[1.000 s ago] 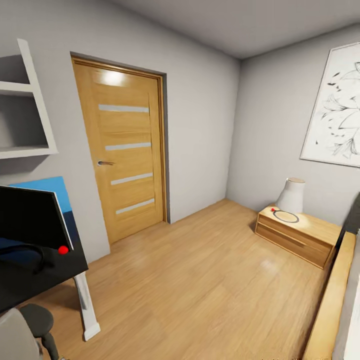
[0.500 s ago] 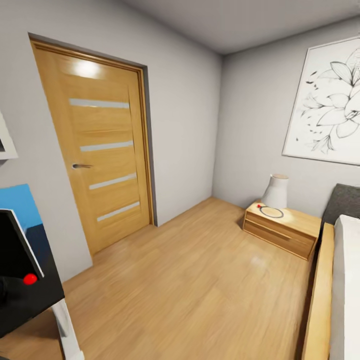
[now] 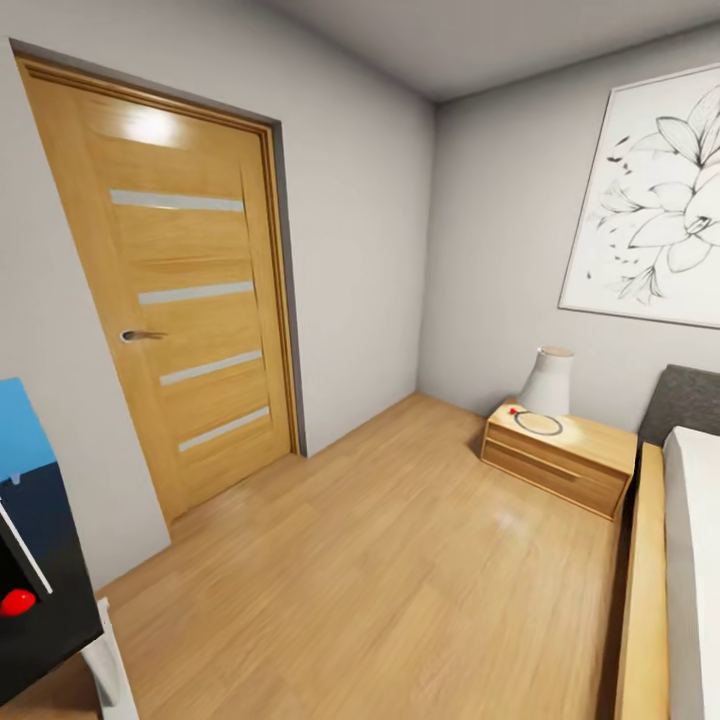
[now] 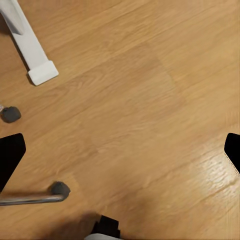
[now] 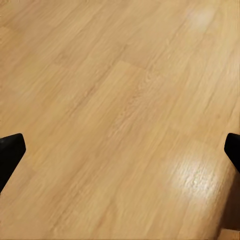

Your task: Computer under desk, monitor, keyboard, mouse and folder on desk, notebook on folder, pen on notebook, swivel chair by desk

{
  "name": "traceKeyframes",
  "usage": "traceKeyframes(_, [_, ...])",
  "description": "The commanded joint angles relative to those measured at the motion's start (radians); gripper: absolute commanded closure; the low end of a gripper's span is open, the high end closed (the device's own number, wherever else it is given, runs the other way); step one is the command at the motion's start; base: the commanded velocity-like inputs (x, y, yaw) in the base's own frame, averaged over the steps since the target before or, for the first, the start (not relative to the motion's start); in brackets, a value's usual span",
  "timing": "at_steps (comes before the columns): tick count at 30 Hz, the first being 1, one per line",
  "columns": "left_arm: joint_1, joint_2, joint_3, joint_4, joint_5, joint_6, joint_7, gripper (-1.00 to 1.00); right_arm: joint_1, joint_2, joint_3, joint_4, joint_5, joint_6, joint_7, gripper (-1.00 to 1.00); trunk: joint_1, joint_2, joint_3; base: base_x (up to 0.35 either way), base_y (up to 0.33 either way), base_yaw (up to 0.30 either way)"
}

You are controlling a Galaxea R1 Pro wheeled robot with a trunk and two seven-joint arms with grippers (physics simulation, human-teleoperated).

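Note:
The black desk (image 3: 55, 640) shows just a corner at the head view's lower left, on a white leg (image 3: 108, 672). On it I see the dark edge of the monitor (image 3: 12, 560) and a small red round object (image 3: 15, 602). In the left wrist view my left gripper (image 4: 120, 155) hangs open over bare floor, near the desk leg's white foot (image 4: 42, 72) and the swivel chair's casters (image 4: 60, 188). My right gripper (image 5: 120, 152) is open above the wooden floor. Keyboard, folder, notebook and pen are out of view.
A closed wooden door (image 3: 180, 300) stands ahead on the left. A low nightstand (image 3: 560, 455) with a lamp (image 3: 548, 382) sits at the far right beside the bed (image 3: 670, 590). A blue panel (image 3: 20, 430) leans by the desk. Open floor (image 3: 380, 580) lies between.
The whole head view has swung to the right, so the desk and monitor have slid to the left edge and the wall shelf and chair have left the picture. The bed now shows more.

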Motion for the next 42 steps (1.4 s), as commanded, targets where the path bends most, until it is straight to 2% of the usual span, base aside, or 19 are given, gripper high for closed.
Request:
traceKeyframes(1, [-0.001,0.0,0.001,0.0,0.005,-0.003,0.0,-1.0,-0.001,0.0,0.004,0.001,-0.003,-0.003,-0.004,-1.0,0.001,-0.001,-0.001,0.318,0.02,-0.002])
traceKeyframes(26, [0.0,0.0,0.0,0.0,0.006,-0.003,0.0,-1.0,-0.001,0.0,0.005,0.002,-0.001,-0.031,-0.004,-1.0,0.001,-0.001,-0.001,0.327,0.002,0.0])
traceKeyframes(36, [-0.001,0.001,0.001,0.0,0.007,-0.003,0.0,-1.0,-0.001,0.003,0.005,0.002,-0.002,-0.031,-0.005,-1.0,0.001,-0.001,-0.01,0.084,0.006,0.0])
traceKeyframes(42, [-0.001,0.001,0.004,0.0,0.008,-0.003,0.0,-1.0,-0.001,0.003,0.005,0.002,-0.002,-0.031,-0.005,-1.0,0.001,-0.001,-0.019,0.264,0.075,0.0])
